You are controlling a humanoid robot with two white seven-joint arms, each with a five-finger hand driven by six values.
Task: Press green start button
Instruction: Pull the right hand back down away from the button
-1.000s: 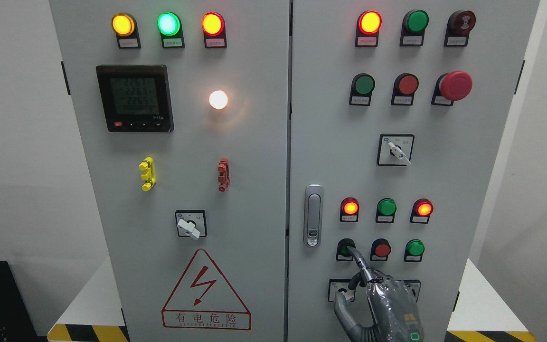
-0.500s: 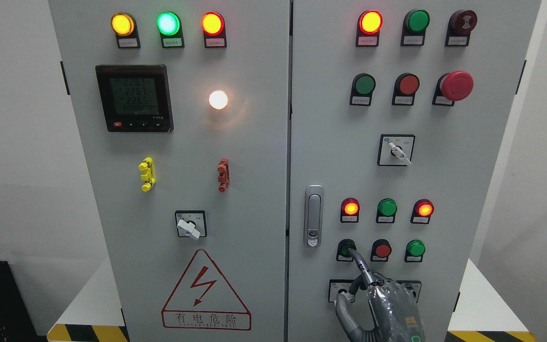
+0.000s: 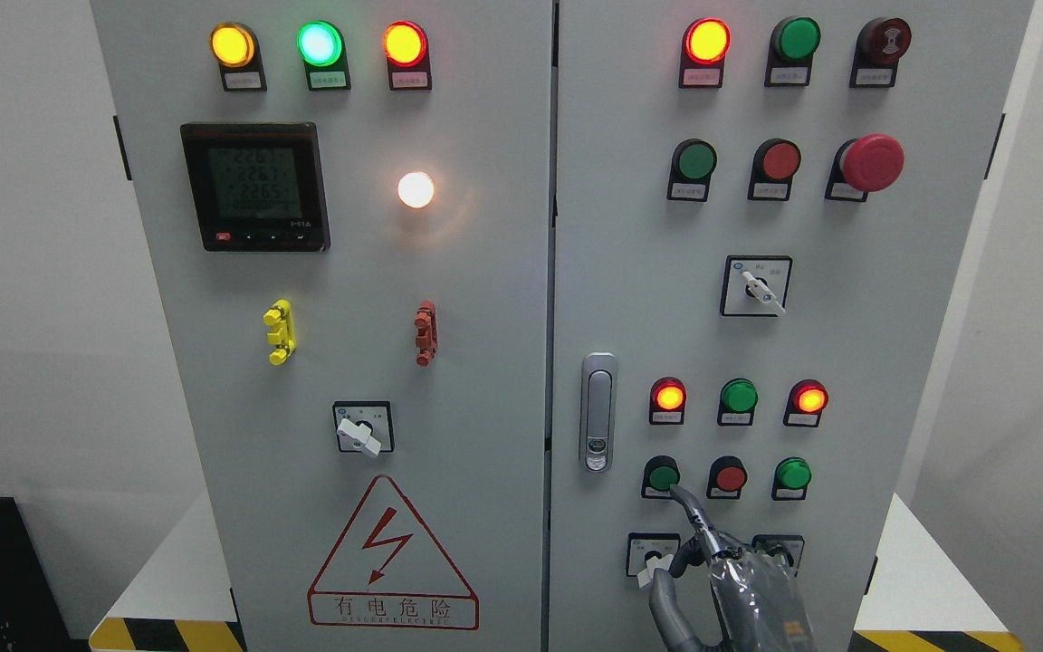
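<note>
Head view: the grey cabinet filled the frame, with two doors. The left door carried three lit lamps at the upper left, one meter, one white lamp and one rotary switch. At the lower right stood a row of three push buttons: the green start button, a red button and a second green button. The right hand rose from the bottom edge, forefinger extended, remaining fingers curled, holding nothing. Its fingertip sat just below the green start button. One second earlier it had covered the button's lower edge; the hand had since dropped lower.
</note>
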